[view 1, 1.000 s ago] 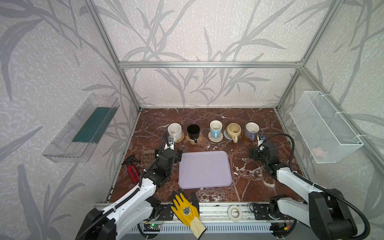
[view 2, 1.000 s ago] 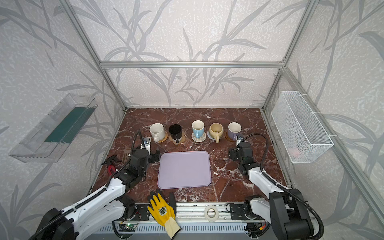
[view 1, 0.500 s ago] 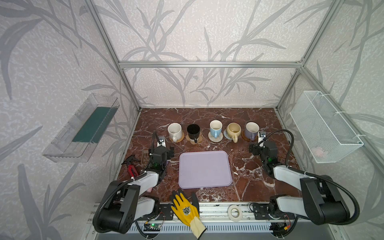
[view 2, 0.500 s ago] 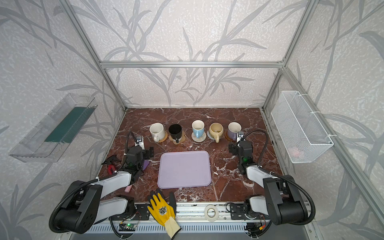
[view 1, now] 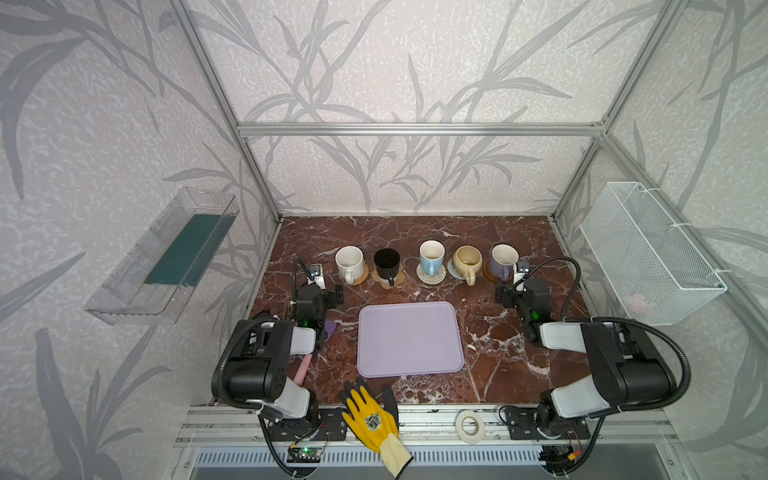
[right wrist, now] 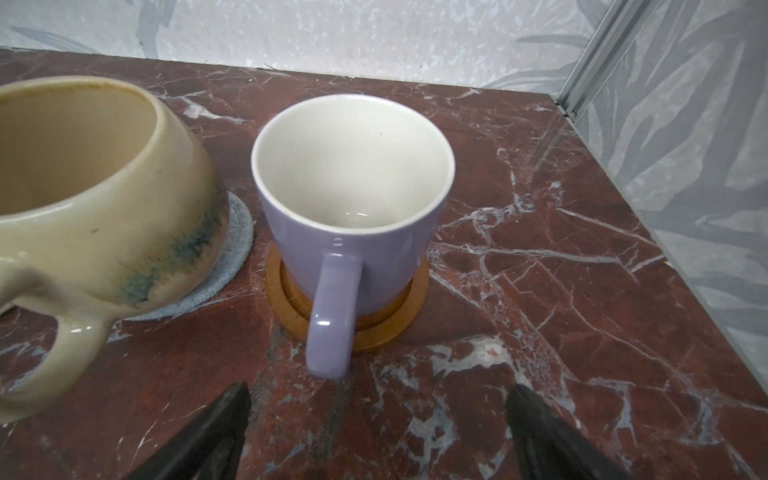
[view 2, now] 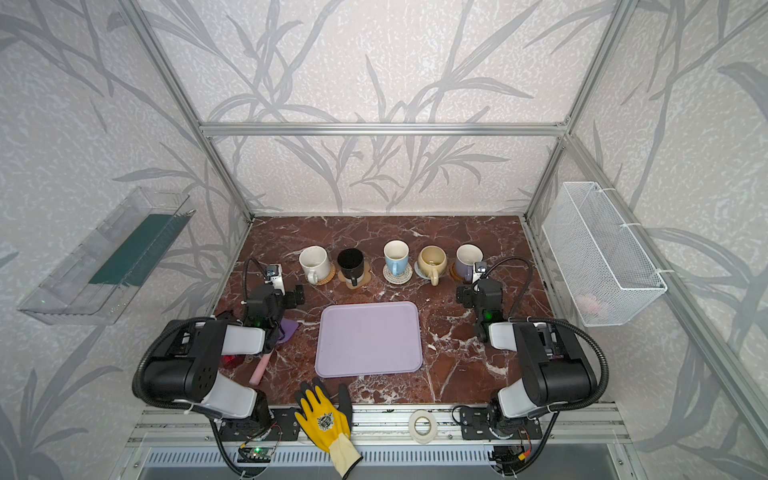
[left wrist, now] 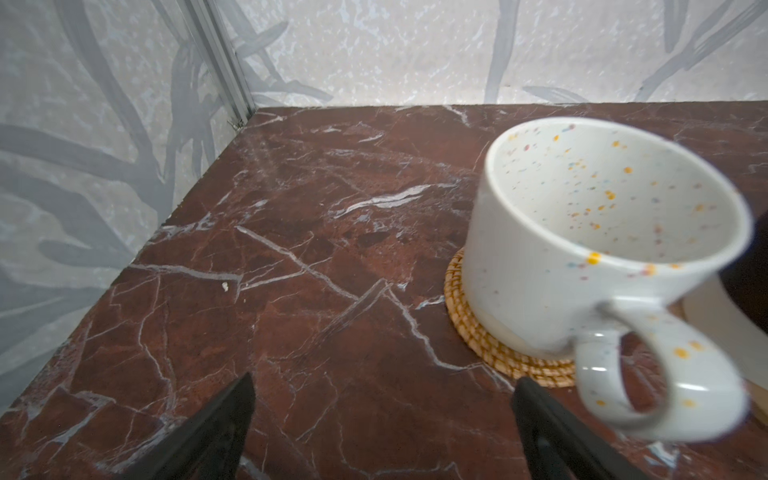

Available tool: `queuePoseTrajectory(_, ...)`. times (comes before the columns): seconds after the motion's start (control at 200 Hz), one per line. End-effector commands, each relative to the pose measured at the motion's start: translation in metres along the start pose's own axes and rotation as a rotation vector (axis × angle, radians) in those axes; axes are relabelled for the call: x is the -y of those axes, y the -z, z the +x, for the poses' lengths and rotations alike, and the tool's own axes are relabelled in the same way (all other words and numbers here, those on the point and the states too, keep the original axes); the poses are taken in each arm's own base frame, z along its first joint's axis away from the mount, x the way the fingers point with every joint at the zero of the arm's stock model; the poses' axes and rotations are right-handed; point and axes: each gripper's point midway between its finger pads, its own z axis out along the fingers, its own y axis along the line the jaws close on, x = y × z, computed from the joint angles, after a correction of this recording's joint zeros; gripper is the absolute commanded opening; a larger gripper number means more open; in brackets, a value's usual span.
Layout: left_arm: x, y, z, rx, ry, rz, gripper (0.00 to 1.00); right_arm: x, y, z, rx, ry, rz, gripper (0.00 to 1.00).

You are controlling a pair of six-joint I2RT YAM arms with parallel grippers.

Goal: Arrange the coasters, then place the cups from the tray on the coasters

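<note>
Five cups stand in a row at the back, each on a coaster: white cup (view 1: pixel 350 262) on the orange woven coaster (left wrist: pixel 490 353), black cup (view 1: pixel 387 266), light blue cup (view 1: pixel 431 257), cream-yellow cup (right wrist: pixel 95 199) on the grey-blue coaster (right wrist: pixel 232 249), lavender cup (right wrist: pixel 353 199) on the brown disc (right wrist: pixel 390 328). The lavender tray (view 1: pixel 409 338) lies bare in front of them. My left gripper (left wrist: pixel 384 380) is open over bare marble, left of the white cup. My right gripper (right wrist: pixel 379 388) is open just short of the lavender cup's handle, touching nothing.
A purple spatula (view 1: pixel 330 328) with a pink handle lies under my left arm. A yellow glove (view 1: pixel 370 417) and a white tape roll (view 1: pixel 469 423) sit on the front rail. A wire basket (view 1: pixel 648 266) hangs on the right wall and a clear shelf (view 1: pixel 166 257) on the left.
Both arms have folded back toward their bases, the left gripper swinging away from the tray's left edge to the left of the white cup. Both grippers stayed open; the cups have not moved.
</note>
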Motion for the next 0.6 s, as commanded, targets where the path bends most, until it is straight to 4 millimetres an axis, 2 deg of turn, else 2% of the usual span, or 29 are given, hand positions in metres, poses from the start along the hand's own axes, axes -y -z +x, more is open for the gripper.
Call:
queuePoseTrajectory(0.0, -0.0012, -0.0058, -0.0213, 0.02, 0.049, 0.038, 0.99, -0.0018, -0.0009, -0.0185, 0.075, -0.007, -0.013, 0.95)
queuePoseTrajectory(0.1, -0.0017, -0.0059, -0.0258, 0.087, 0.052, 0.036, 0.99, -0.0082, -0.0017, -0.0173, 0.085, 0.01, -0.044, 0.99)
queuePoseTrajectory(0.185, -0.0016, -0.0061, -0.0222, 0.04, 0.05, 0.036, 0.99, -0.0087, -0.0017, -0.0175, 0.081, 0.014, -0.047, 0.99)
queuePoseTrajectory(0.3, -0.0078, -0.0061, -0.0239, 0.074, 0.06, -0.001, 0.99, -0.0089, -0.0017, -0.0175, 0.081, 0.017, -0.045, 0.99)
queuePoseTrajectory(0.595, -0.0058, -0.0071, -0.0246, 0.068, 0.05, 0.009, 0.99, -0.0094, -0.0018, -0.018, 0.08, 0.023, -0.039, 0.99)
